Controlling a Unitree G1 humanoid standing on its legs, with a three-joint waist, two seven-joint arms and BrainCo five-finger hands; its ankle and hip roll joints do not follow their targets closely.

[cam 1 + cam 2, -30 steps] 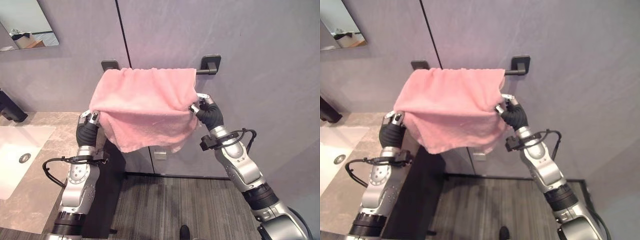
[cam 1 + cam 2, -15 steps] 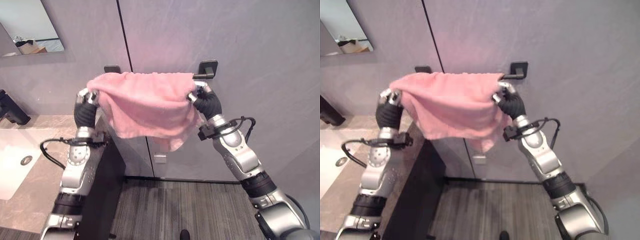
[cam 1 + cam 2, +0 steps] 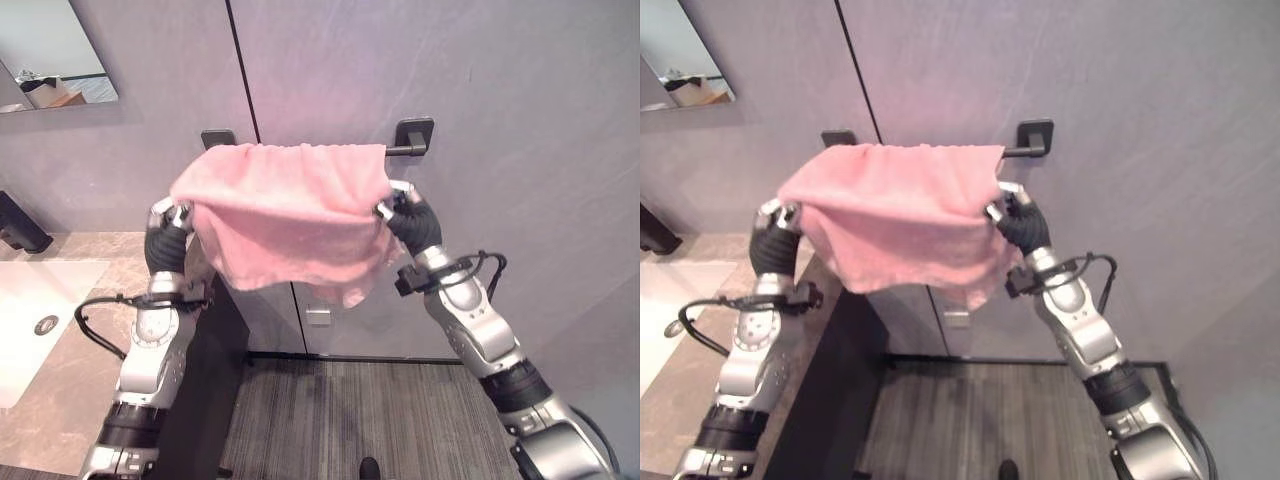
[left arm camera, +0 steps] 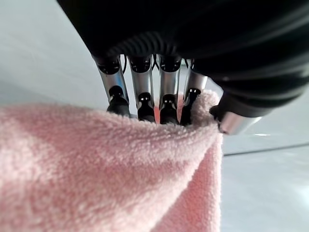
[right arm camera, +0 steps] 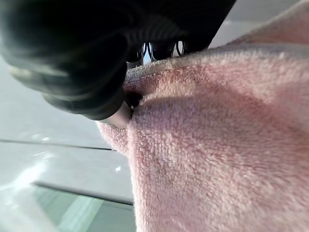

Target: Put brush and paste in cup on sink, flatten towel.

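Both hands are clenched on the pink towel (image 3: 290, 215): the left hand (image 3: 170, 222) pinches its left edge, the right hand (image 3: 400, 210) its right edge (fingers curled into the cloth). The towel hangs over the black rail (image 3: 408, 150) on the grey wall, stretched between them, fluffy, its lower edge sagging unevenly.

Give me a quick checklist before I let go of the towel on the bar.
1. Left hand pinching the pink towel edge: ok.
2. Right hand gripping the other edge: ok.
3. Towel draped over the towel bar: ok.
4. Towel hanging flat: not ok, the front layer bunches and its lower edge sags unevenly.
5. Towel centred between the bar's mounts: not ok, the bar's right end is bare.
6. Back layer even behind the front: cannot tell.
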